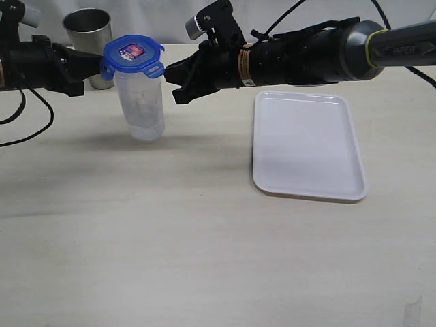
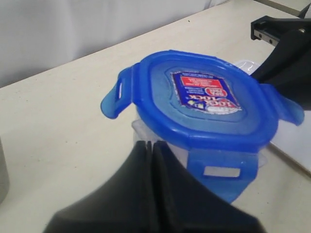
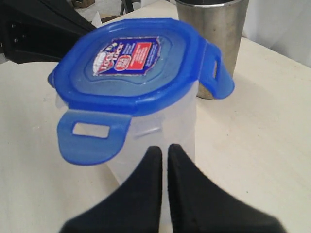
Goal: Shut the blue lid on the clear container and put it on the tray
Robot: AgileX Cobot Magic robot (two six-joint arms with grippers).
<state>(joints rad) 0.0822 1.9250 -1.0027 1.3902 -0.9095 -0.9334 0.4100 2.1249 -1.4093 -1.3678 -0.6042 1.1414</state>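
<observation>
The clear container (image 1: 141, 105) stands upright on the table, left of the tray (image 1: 306, 146). The blue lid (image 1: 132, 56) rests on its mouth with its flaps sticking outward. My left gripper (image 1: 87, 67) comes in from the left, its tips close to the lid's edge. In the left wrist view its fingers (image 2: 151, 144) are pressed together just under the lid (image 2: 204, 102), holding nothing. My right gripper (image 1: 174, 83) points at the container from the right. Its tips (image 3: 165, 148), a hair apart and empty, sit in front of the container wall (image 3: 160, 126) below the lid (image 3: 129, 63).
A grey metal cup (image 1: 89, 37) stands behind the container and the left arm, also seen in the right wrist view (image 3: 214, 34). The white tray holds nothing. The pale tabletop (image 1: 204, 259) stretches toward the front.
</observation>
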